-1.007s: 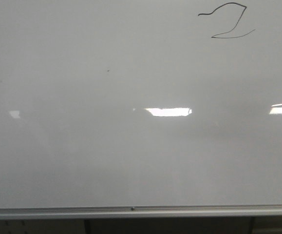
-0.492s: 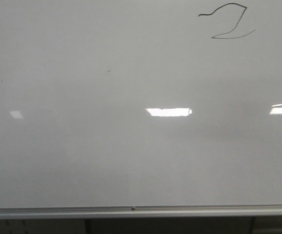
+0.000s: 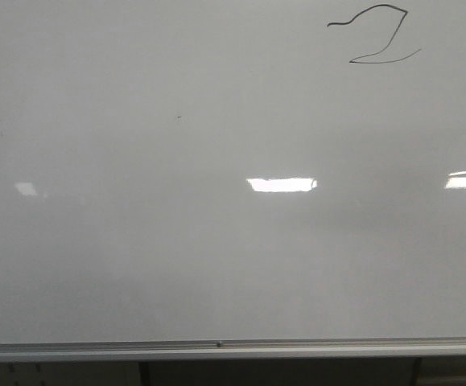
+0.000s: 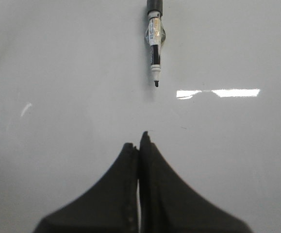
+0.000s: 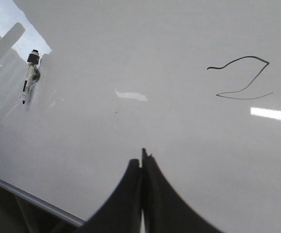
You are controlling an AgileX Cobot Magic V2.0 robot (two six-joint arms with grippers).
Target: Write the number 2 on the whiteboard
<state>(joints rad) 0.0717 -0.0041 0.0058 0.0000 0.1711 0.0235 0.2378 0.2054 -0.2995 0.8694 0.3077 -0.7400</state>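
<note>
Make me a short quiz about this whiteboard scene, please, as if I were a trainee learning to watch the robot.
1. True or false: the number 2 is already drawn on the whiteboard.
2. In the front view, the figure sits in which corner of the board? A upper right, B lower left, C lower middle.
3. Fill in: both the left gripper and the right gripper are ____, holding nothing.

Key: 1 true; 2 A; 3 shut.
</note>
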